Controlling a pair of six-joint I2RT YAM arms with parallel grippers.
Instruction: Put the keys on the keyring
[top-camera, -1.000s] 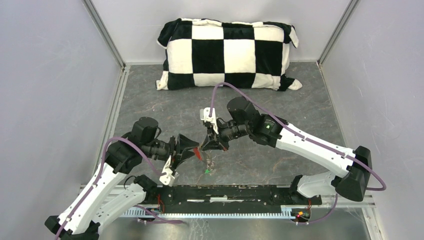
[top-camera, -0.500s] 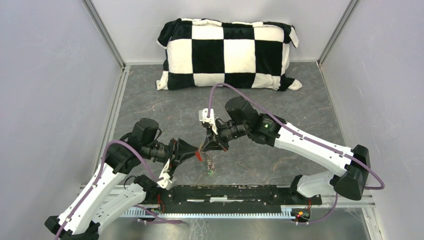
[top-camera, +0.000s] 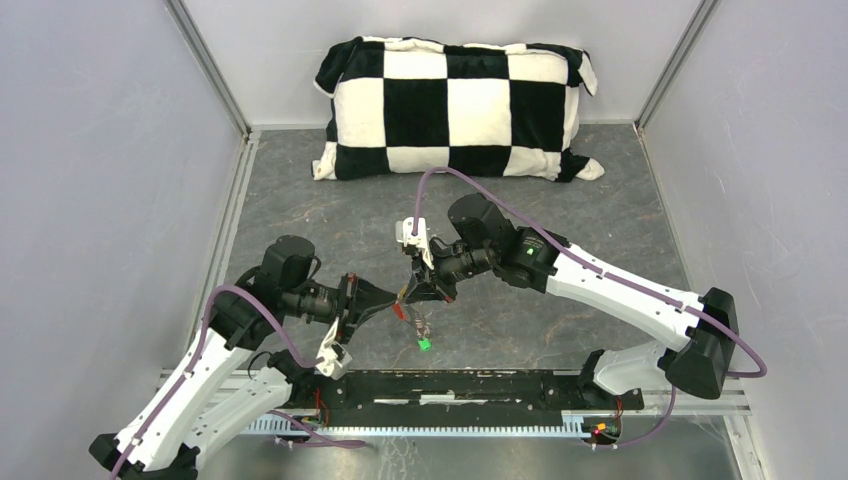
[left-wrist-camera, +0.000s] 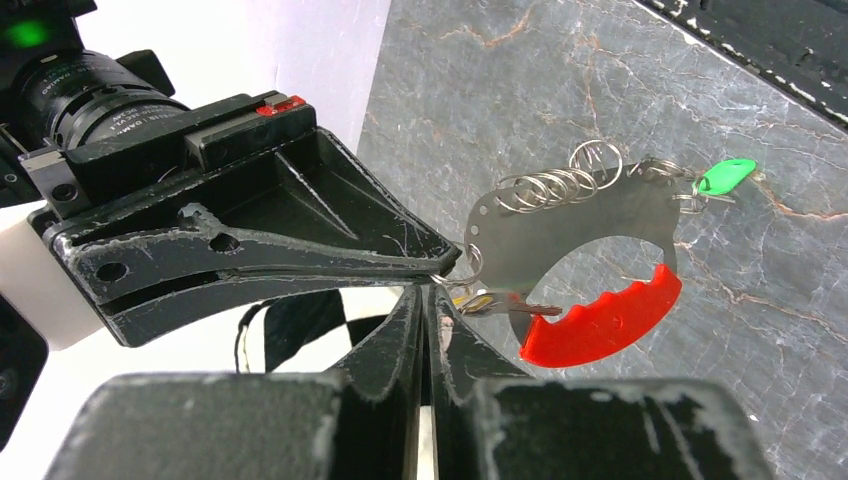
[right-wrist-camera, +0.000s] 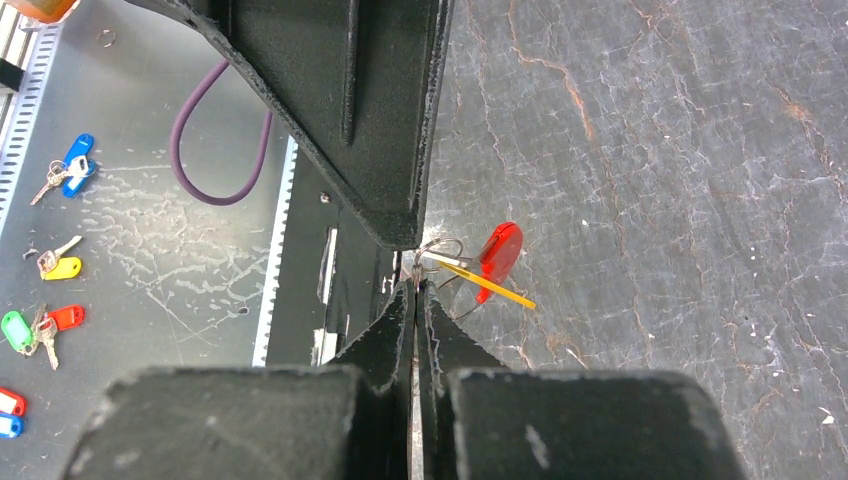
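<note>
- Black left pincer (left-wrist-camera: 432, 298), reaching in from the left over the near middle of the grey desk (top-camera: 300, 200). A second ago its jaws stood about half open. Now they have drawn almost together, and in its own wrist view they appear clamped on the head of the brass key (left-wrist-camera: 495, 302), whose blade pokes out beside the tips.
- That closing is the change that matters. I judge the key is now pinned for threading rather than merely approached.
- Keyring (left-wrist-camera: 560, 225), just right of those tips, is a thin silver piece with a red tag (left-wrist-camera: 600, 325) along one edge, held up between the two pincers. Its small end loop is touching or just beside the brass key. I cannot tell whether the key is through it yet.
- Chain of small rings (left-wrist-camera: 550, 185) leads off the keyring to the green key (left-wrist-camera: 725, 178), which dangles at the end and looks already attached. From above it has swung a little to the right and sits nearest the front edge. Whether it touches the desk I cannot tell.
- Right pincer (right-wrist-camera: 414, 288), coming in from the right, has its jaws together as before, nipped on the keyring's wire, tip to tip with the left pincer.
- Next, I judge, comes a small slide or twist of the brass key along the wire. A slip of the right grip would drop the whole bunch.
- Checked pillow (top-camera: 460, 105) lies at the far end, well apart.
</note>
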